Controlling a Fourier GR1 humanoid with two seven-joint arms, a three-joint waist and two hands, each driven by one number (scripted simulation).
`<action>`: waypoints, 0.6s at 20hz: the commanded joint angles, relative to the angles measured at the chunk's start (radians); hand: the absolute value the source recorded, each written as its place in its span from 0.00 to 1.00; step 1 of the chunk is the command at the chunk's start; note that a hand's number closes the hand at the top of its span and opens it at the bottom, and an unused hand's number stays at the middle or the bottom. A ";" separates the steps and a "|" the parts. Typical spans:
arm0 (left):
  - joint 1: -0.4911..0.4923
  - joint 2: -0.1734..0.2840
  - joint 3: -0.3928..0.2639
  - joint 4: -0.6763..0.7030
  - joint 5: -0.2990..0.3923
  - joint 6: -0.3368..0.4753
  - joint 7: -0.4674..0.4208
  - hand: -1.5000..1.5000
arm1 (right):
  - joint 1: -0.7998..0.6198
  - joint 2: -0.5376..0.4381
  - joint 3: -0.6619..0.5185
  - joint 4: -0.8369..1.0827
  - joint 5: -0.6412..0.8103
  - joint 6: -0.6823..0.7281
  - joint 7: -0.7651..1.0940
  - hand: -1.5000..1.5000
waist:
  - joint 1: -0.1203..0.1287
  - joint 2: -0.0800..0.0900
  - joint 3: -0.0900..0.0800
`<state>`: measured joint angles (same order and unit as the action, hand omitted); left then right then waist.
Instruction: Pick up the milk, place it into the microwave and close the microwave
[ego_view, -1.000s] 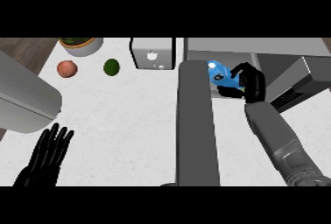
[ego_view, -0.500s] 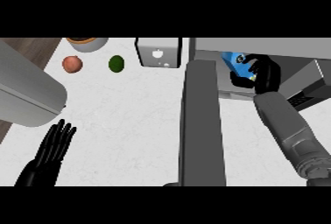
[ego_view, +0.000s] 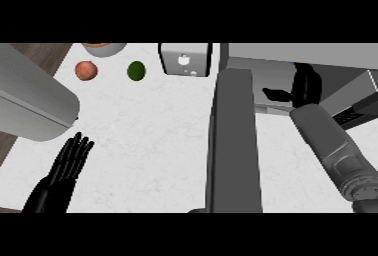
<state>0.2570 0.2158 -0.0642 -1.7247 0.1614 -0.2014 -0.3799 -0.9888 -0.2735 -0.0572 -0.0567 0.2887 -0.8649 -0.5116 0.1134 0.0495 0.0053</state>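
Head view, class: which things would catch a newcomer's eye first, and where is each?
The open microwave door cuts a tall grey band up the middle. Right of it, the right hand reaches into the microwave; the milk cannot be seen. At lower left the left hand rests open on the white counter, with a reddish fruit and a green one near the top.

One head view looked steeply down from close above the table (ego_view: 155, 135), facing the far microwave (ego_view: 295, 55).

White marbled counter (ego_view: 155, 130) — reddish fruit (ego_view: 86, 70), dark-green fruit (ego_view: 136, 70), perhaps avocado.
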 joint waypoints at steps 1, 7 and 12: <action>-0.001 -0.008 -0.011 0.015 -0.005 -0.009 -0.015 0.00 | -0.018 0.018 0.003 0.000 0.005 0.032 -0.003 0.00 | -0.002 -0.003 0.000; 0.007 -0.032 -0.037 0.022 -0.019 -0.007 -0.036 0.00 | 0.017 0.041 -0.052 -0.052 -0.052 0.155 -0.101 0.00 | -0.006 -0.002 0.001; 0.027 -0.020 -0.038 0.004 -0.005 -0.037 -0.050 0.00 | 0.044 0.048 -0.103 -0.079 -0.104 0.244 -0.179 0.00 | -0.021 -0.014 0.000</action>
<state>0.2529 0.1947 -0.0901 -1.6978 0.1605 -0.2268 -0.4134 -0.9567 -0.2230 -0.1268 -0.1177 0.2190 -0.6950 -0.6433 0.0982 0.0438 0.0060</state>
